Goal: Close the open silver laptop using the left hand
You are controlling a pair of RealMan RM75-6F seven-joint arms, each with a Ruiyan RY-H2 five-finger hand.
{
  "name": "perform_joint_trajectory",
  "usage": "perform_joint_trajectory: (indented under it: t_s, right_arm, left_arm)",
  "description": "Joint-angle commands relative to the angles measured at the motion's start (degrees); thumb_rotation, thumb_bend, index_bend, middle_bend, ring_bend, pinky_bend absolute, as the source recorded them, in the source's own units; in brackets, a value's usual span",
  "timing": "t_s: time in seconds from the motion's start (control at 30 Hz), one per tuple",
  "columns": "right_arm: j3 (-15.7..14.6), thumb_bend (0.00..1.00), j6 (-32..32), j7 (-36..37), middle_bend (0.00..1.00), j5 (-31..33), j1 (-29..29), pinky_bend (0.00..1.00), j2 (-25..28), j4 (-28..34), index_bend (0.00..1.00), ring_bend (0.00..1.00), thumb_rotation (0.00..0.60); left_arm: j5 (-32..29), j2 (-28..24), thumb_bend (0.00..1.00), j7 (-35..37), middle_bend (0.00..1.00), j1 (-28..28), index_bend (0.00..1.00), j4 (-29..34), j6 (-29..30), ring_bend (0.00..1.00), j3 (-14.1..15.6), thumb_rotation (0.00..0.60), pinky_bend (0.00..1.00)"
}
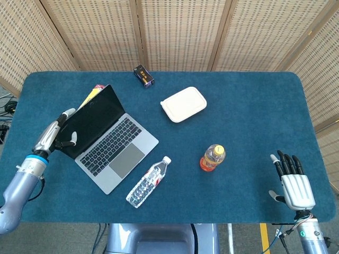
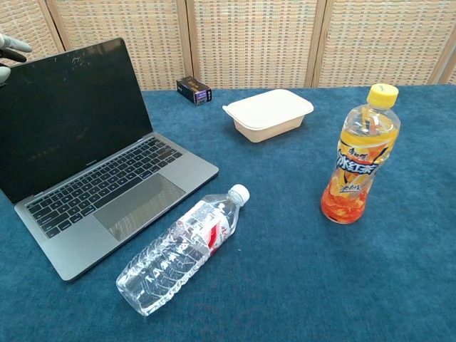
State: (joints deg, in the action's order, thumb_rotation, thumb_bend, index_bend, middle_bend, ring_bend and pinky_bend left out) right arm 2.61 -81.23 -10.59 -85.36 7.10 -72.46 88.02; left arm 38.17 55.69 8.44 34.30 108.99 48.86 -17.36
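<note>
The silver laptop (image 1: pixel 108 142) stands open on the left of the blue table, its dark screen (image 2: pixel 68 110) upright and facing the table's middle. My left hand (image 1: pixel 53 135) is over the screen's top edge at its left end, fingers apart and holding nothing; whether it touches the lid I cannot tell. In the chest view only its fingertips (image 2: pixel 10 50) show past the screen's top left corner. My right hand (image 1: pixel 294 180) rests open near the table's front right corner, far from the laptop.
A clear water bottle (image 1: pixel 148 182) lies on its side in front of the laptop. An orange drink bottle (image 1: pixel 212 157) stands mid-table. A white lidded box (image 1: pixel 183 103) and a small dark box (image 1: pixel 143 75) sit further back. Something yellow and red (image 1: pixel 92 94) lies behind the screen.
</note>
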Motion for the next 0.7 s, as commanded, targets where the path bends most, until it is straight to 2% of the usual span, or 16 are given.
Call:
perform_joint_trajectory:
  t_s: [0.03,0.3,0.47,0.7]
  right_arm:
    - [0.00,0.05,-0.08,0.04,0.00,-0.05,-0.02,0.00,0.00,-0.02,0.00,0.00,0.600]
    - [0.09,0.05,-0.23,0.26,0.00,-0.01,-0.05,0.00,0.09,-0.02,0.00,0.00,0.600]
    - [0.12,0.05,-0.24,0.29,0.00,0.08,-0.07,0.00,0.11,-0.04,0.00,0.00,0.600]
    - [0.12,0.05,-0.22,0.26,0.00,0.08,-0.06,0.00,0.08,-0.07,0.00,0.00,0.600]
  left_arm:
    - [-0.01,-0.09,0.61,-0.10,0.00,0.03,0.06,0.33,0.38,0.00,0.07,0.600,0.00]
    - [-0.38,0.12,0.61,-0.05,0.05,0.21,0.17,0.35,0.50,0.06,0.36,0.600,0.05]
    - [-0.12,0.45,0.62,0.62,0.08,0.15,0.20,0.10,0.37,0.11,0.34,0.600,0.07]
    - [1.04,0.31,0.63,1.62,0.08,-0.08,0.20,0.41,0.14,0.12,0.18,0.600,0.08]
